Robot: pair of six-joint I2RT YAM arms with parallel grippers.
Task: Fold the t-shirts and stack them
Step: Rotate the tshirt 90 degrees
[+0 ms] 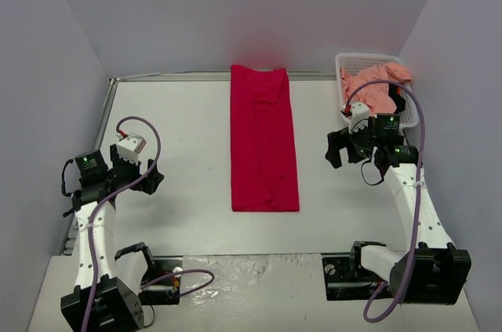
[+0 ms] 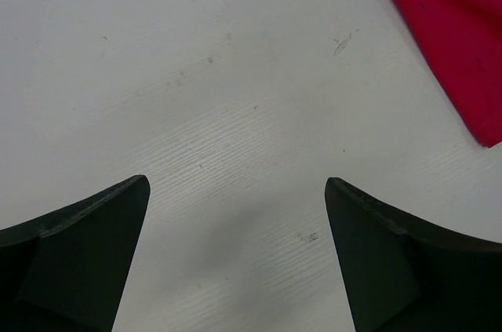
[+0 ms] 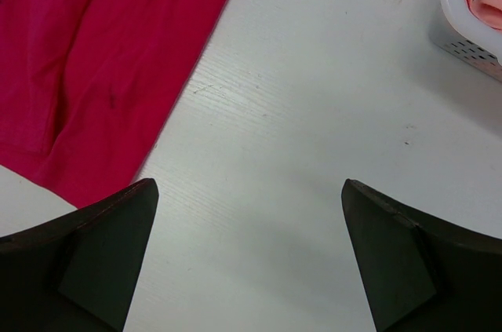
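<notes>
A crimson red t-shirt (image 1: 263, 137) lies flat in the middle of the table, folded into a long narrow strip running front to back. Its edge shows in the left wrist view (image 2: 455, 41) and the right wrist view (image 3: 102, 57). A salmon pink t-shirt (image 1: 375, 87) lies crumpled in the white basket (image 1: 354, 60) at the back right, with a bit of black garment (image 1: 398, 101) beside it. My left gripper (image 1: 141, 178) is open and empty over bare table left of the red shirt. My right gripper (image 1: 343, 148) is open and empty between the red shirt and the basket.
The basket's corner shows in the right wrist view (image 3: 463, 26). Grey walls enclose the table on the left, back and right. A metal rail (image 1: 100, 116) runs along the left edge. Cables loop over both arms.
</notes>
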